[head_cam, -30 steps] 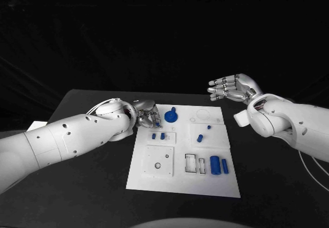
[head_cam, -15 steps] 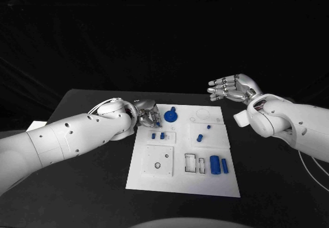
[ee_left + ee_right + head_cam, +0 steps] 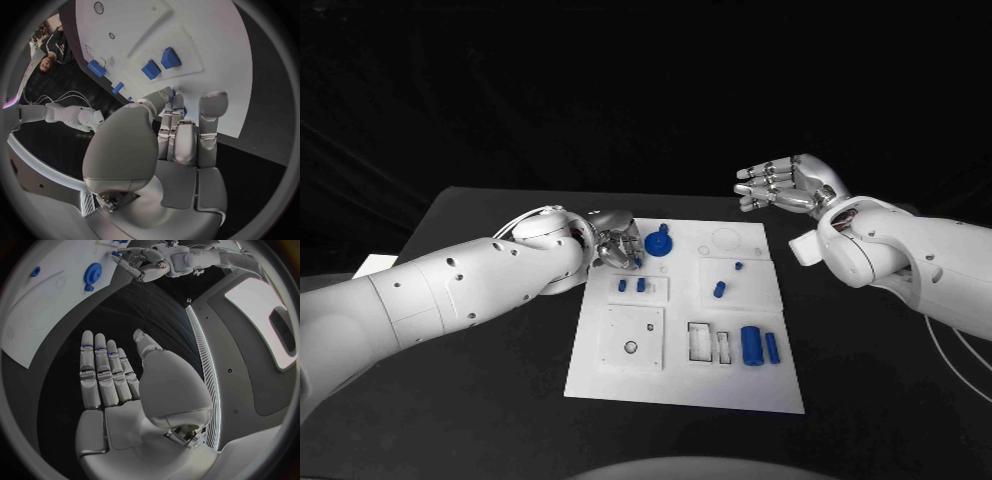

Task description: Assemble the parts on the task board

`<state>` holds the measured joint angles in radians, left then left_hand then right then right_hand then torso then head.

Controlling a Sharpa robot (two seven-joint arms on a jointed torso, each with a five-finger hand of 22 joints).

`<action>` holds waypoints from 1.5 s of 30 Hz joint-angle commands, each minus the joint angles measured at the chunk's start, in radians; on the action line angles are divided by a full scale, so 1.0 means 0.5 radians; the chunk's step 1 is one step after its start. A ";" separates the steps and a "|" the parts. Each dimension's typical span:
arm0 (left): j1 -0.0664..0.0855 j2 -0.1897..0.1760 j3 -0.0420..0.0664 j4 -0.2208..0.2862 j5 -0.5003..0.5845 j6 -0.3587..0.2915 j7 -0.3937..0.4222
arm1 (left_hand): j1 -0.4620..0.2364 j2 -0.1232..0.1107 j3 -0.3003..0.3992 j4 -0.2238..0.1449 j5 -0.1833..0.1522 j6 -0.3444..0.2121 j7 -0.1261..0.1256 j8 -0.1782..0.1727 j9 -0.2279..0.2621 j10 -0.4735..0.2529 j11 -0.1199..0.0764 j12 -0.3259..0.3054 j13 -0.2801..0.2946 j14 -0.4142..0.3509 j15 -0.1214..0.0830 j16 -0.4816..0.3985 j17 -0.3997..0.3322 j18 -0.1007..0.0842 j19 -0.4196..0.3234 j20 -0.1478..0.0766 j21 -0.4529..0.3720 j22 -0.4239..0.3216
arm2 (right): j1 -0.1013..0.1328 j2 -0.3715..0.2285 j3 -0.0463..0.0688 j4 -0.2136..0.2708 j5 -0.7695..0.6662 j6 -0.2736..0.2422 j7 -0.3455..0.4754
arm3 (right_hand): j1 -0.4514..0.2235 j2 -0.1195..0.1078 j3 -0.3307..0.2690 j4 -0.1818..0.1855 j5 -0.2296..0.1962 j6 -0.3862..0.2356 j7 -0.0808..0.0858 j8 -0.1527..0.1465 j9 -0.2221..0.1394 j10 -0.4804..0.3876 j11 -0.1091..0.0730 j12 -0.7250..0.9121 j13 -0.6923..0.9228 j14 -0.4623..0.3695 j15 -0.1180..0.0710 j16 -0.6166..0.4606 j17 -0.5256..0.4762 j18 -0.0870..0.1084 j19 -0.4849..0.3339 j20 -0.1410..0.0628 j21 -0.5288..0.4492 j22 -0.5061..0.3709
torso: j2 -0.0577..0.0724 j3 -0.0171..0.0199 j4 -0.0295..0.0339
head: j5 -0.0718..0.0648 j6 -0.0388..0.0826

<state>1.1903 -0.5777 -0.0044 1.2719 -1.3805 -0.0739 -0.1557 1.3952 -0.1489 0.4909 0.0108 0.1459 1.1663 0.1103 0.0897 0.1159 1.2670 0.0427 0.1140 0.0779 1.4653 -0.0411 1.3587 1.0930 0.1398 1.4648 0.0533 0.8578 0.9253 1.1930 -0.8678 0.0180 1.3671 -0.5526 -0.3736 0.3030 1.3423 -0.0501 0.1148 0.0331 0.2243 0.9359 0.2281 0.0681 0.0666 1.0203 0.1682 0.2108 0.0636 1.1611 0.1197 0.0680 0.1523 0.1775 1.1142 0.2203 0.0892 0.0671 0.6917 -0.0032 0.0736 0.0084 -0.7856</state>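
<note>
The white task board (image 3: pixel 678 385) lies mid-table. My left hand (image 3: pixel 609 243) hovers at its far left corner and pinches a small blue part (image 3: pixel 630 262) in its fingertips; the right wrist view shows that left hand (image 3: pixel 145 264) with the blue part (image 3: pixel 116 254) at its tips. Beside it stands a blue gear (image 3: pixel 659 243). Two small blue blocks (image 3: pixel 632 286) sit in a recess just nearer; in the left wrist view these blocks (image 3: pixel 160 63) lie beyond my fingers (image 3: pixel 181 132). My right hand (image 3: pixel 783 185) is raised past the board's far right corner, open and holding nothing.
A blue peg (image 3: pixel 720 291) and a smaller one (image 3: pixel 737 267) stand right of centre. Two blue cylinders (image 3: pixel 759 347) lie by the rectangular slots (image 3: pixel 708 344) at the near right. A square plate with holes (image 3: pixel 633 338) is at the near left.
My left arm has shifted slightly while its hand stays at the board's far left corner with the part. The right hand has not moved.
</note>
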 commanded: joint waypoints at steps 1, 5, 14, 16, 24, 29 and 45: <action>0.000 0.012 0.000 -0.006 -0.006 0.063 -0.015 | -0.020 -0.004 0.006 -0.007 -0.009 -0.002 0.013 0.001 0.000 0.007 0.010 -0.008 -0.003 0.058 0.002 0.010 -0.001 -0.017 0.083 -0.007 0.004 -0.001 | -0.001 0.004 0.000 0.000 -0.016 0.031 0.016 | -0.012 0.014 0.000 -0.013 0.010 -0.003 0.008 -0.010 -0.002 -0.003 0.001 0.007 -0.002 -0.010 -0.003 -0.008 -0.002 0.014 0.005 0.003 -0.011 -0.002 | 0.000 -0.0006 0.000 | -0.001 0.000; 0.000 0.019 -0.002 -0.014 -0.024 0.105 -0.047 | -0.026 -0.007 0.005 -0.007 -0.009 -0.003 0.013 -0.002 -0.001 0.007 0.010 -0.012 -0.003 0.051 0.003 -0.007 -0.043 -0.053 0.102 -0.007 0.202 0.179 | -0.001 0.004 0.000 0.000 -0.016 0.031 0.016 | -0.012 0.014 0.000 -0.013 0.010 -0.003 0.008 -0.010 -0.002 -0.003 0.001 0.007 -0.002 -0.010 -0.003 -0.008 -0.002 0.014 0.005 0.003 -0.011 -0.002 | 0.001 -0.0006 0.001 | -0.003 -0.003; 0.000 0.025 -0.003 -0.033 -0.047 0.134 -0.071 | -0.030 -0.007 0.008 -0.011 -0.009 0.000 0.011 -0.004 -0.002 0.010 0.009 -0.019 -0.001 0.044 0.003 -0.022 -0.080 -0.077 0.119 -0.007 0.333 0.297 | -0.001 0.003 0.000 0.002 -0.016 0.036 0.016 | -0.014 0.018 -0.002 -0.015 0.010 -0.002 0.008 -0.010 -0.001 -0.003 0.001 0.009 -0.002 -0.008 -0.004 -0.008 -0.009 0.014 0.008 0.003 -0.015 -0.002 | -0.001 -0.0003 0.000 | -0.003 -0.007; 0.000 0.027 -0.003 -0.037 -0.051 0.135 -0.076 | -0.030 -0.007 0.008 -0.011 -0.009 0.000 0.011 -0.004 -0.002 0.010 0.009 -0.019 -0.001 0.044 0.003 -0.022 -0.080 -0.077 0.119 -0.007 0.334 0.298 | -0.001 0.003 0.000 0.002 -0.016 0.036 0.016 | -0.014 0.018 -0.002 -0.015 0.010 -0.002 0.008 -0.010 -0.001 -0.003 0.001 0.009 -0.002 -0.008 -0.004 -0.008 -0.009 0.014 0.008 0.003 -0.015 -0.002 | 0.000 -0.0007 0.001 | -0.002 -0.008; 0.000 0.033 -0.004 -0.049 -0.056 0.131 -0.081 | -0.030 -0.007 0.009 -0.012 -0.009 0.001 0.011 -0.004 -0.002 0.011 0.009 -0.020 -0.001 0.043 0.003 -0.024 -0.084 -0.078 0.121 -0.007 0.341 0.304 | -0.001 0.004 0.000 0.002 -0.016 0.037 0.016 | -0.014 0.018 -0.002 -0.015 0.010 -0.002 0.008 -0.010 -0.001 -0.003 0.001 0.009 -0.002 -0.008 -0.004 -0.008 -0.009 0.014 0.008 0.003 -0.015 -0.002 | 0.000 -0.0015 0.002 | -0.002 -0.010; -0.001 0.040 -0.006 -0.056 -0.056 0.133 -0.080 | -0.032 -0.007 0.009 -0.013 -0.009 0.001 0.011 -0.005 -0.003 0.012 0.009 -0.021 -0.001 0.043 0.003 -0.024 -0.085 -0.079 0.122 -0.007 0.347 0.309 | -0.002 0.005 0.000 0.002 -0.015 0.037 0.016 | -0.014 0.018 -0.002 -0.015 0.010 -0.002 0.008 -0.010 -0.001 -0.003 0.001 0.009 -0.002 -0.008 -0.004 -0.008 -0.009 0.014 0.008 0.003 -0.015 -0.002 | -0.001 -0.0010 0.002 | -0.002 -0.010; -0.002 0.042 -0.010 -0.066 -0.037 0.158 -0.094 | -0.102 -0.071 0.028 -0.015 -0.008 -0.243 0.048 -0.058 -0.089 -0.107 0.047 -0.107 -0.017 0.033 0.031 -0.034 -0.135 -0.084 0.111 0.010 0.362 0.333 | -0.002 0.002 0.000 0.002 -0.015 0.037 0.013 | -0.014 0.018 -0.002 -0.015 0.010 -0.002 0.008 -0.010 -0.001 -0.003 0.001 0.009 -0.002 -0.008 -0.004 -0.008 -0.009 0.014 0.008 0.003 -0.015 -0.002 | -0.002 0.0003 0.002 | -0.007 -0.013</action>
<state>1.1903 -0.5572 -0.0090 1.2397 -1.3995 -0.0158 -0.1945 1.3508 -0.1830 0.4975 0.0044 0.1461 1.0500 0.1337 0.0610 0.0723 1.2201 0.0677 0.0659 0.0702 1.4655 -0.0338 1.3469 1.0264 0.1168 1.4648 0.0533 1.0369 1.0909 1.1925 -0.8675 0.0180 1.3672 -0.5528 -0.3701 0.3031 1.3381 -0.0459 0.1148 0.0331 0.2243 0.9359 0.2281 0.0681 0.0666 1.0203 0.1682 0.2108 0.0636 1.1611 0.1197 0.0680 0.1490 0.1775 1.1142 0.2203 0.0849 0.0671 0.6912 -0.0034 0.0740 0.0058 -0.7922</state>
